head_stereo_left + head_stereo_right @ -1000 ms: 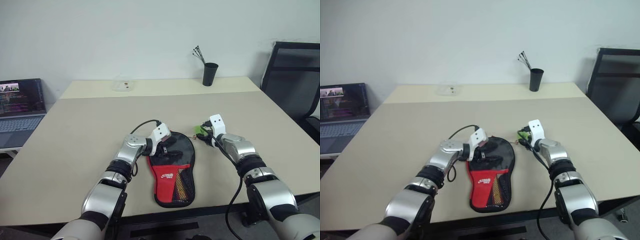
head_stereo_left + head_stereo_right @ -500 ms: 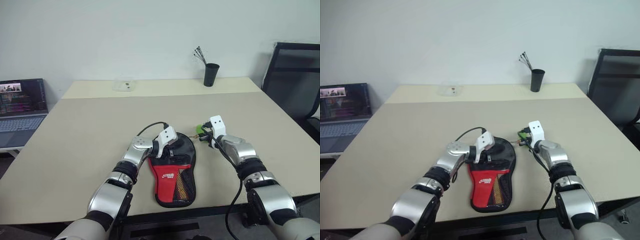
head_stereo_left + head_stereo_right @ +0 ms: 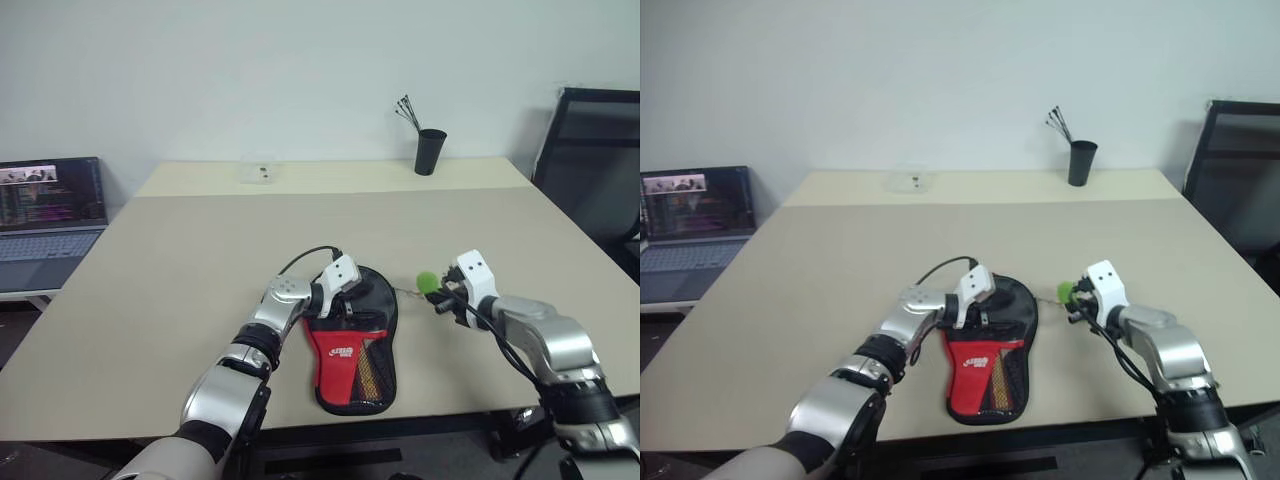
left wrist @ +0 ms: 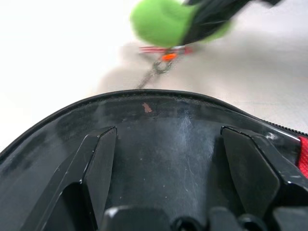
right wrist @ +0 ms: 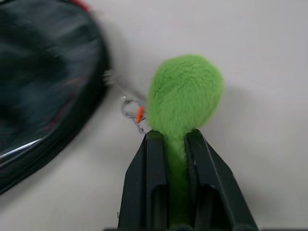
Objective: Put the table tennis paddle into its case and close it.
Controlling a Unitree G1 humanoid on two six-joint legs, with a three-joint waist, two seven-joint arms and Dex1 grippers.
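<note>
Your right gripper point(image 5: 168, 139) is pinched on the fuzzy green zipper tag point(image 5: 185, 94); your left gripper point(image 4: 168, 159), fingers apart, presses down on the paddle-shaped black fabric case with red lower section point(image 3: 352, 335).

The case lies near the desk's front edge, its round end bulging (the paddle likely inside, unseen). Expect soft, light fabric that slides on the smooth beige desk point(image 3: 180, 290), so keep pinning it while pulling by the tag. Around you: laptop point(image 3: 45, 215), black pen cup point(image 3: 428, 152), black chair point(image 3: 595, 150), plain white wall.
</note>
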